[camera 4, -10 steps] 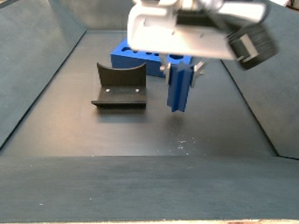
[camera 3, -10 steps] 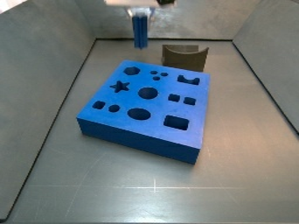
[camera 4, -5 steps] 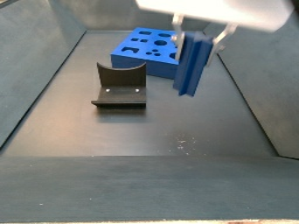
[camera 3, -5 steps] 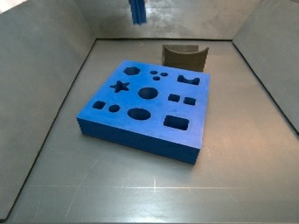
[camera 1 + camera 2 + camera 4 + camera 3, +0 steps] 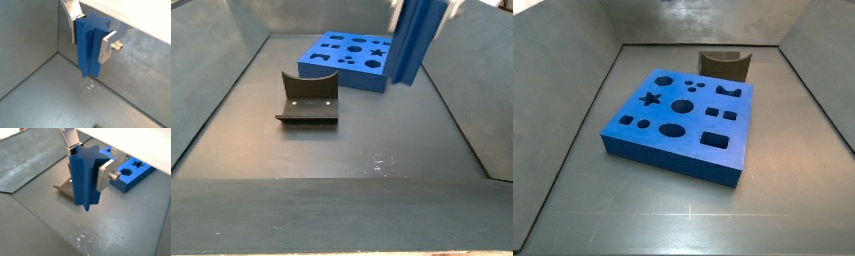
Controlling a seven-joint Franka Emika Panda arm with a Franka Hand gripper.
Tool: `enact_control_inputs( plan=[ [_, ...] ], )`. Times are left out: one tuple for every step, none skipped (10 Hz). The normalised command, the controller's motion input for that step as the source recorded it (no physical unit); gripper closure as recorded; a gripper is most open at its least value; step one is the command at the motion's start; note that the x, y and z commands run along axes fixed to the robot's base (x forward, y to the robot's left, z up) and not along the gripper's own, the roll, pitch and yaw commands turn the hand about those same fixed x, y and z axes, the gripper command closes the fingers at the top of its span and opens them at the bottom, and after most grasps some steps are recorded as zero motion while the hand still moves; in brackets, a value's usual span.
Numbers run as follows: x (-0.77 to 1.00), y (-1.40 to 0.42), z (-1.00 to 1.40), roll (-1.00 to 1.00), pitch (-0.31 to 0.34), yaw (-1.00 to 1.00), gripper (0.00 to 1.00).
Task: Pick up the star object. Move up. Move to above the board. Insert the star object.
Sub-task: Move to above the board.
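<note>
Blue and ridged, the star object (image 5: 89, 47) hangs upright between the two silver fingers (image 5: 107, 47), which press on its opposite sides near its upper end; in both wrist views the gripper (image 5: 87, 164) is closed on the peg and nothing else. Its lower tip is free, well clear of the grey floor (image 5: 60, 95), where a few pale scuff marks sit below it.

Compared with a second ago the peg rides much higher. In a side view it has climbed out of the top of the picture altogether, so only the board (image 5: 680, 120) and the dark fixture (image 5: 724, 64) behind it remain there. In a side view only the lower length of the peg (image 5: 417, 40) shows at the upper edge, seen in front of the board's near right corner (image 5: 352, 55), with the fixture (image 5: 307, 98) low on the floor to one side.

That rise suggests the pick and the lift are done, and the carry toward the board is the step at hand. The star-shaped hole (image 5: 649, 98) lies on the board's top near one edge, open and unblocked. The peg is not yet above it, as far as these views allow; its ridges will need to line up with the hole's points before any descent.
</note>
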Motion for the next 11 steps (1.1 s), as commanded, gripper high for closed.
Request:
enact_control_inputs(
  plan=[
    [-0.05, 0.16, 0.94, -0.02, 0.084, -0.04, 1.0],
    [-0.04, 0.12, 0.83, -0.02, 0.085, -0.04, 1.0],
    [-0.02, 0.07, 0.63, -0.01, 0.086, -0.04, 1.0],
    [-0.01, 0.05, 0.48, -0.01, 0.089, -0.03, 1.0],
    [-0.01, 0.04, 0.28, 0.0, 0.092, -0.02, 1.0],
    [0.0, 0.03, 0.18, 0.01, 0.092, -0.01, 1.0],
    [0.1, -1.0, 0.07, 0.12, 0.801, 0.49, 1.0],
    [0.11, -1.0, 0.07, 0.13, 0.764, 0.47, 1.0],
    [0.11, -1.0, 0.08, 0.14, 0.562, 0.31, 1.0],
    [0.11, -1.0, 0.07, 0.07, 0.436, 0.22, 1.0],
    [0.12, -1.0, 0.07, 0.02, 0.221, 0.09, 1.0]
  ],
)
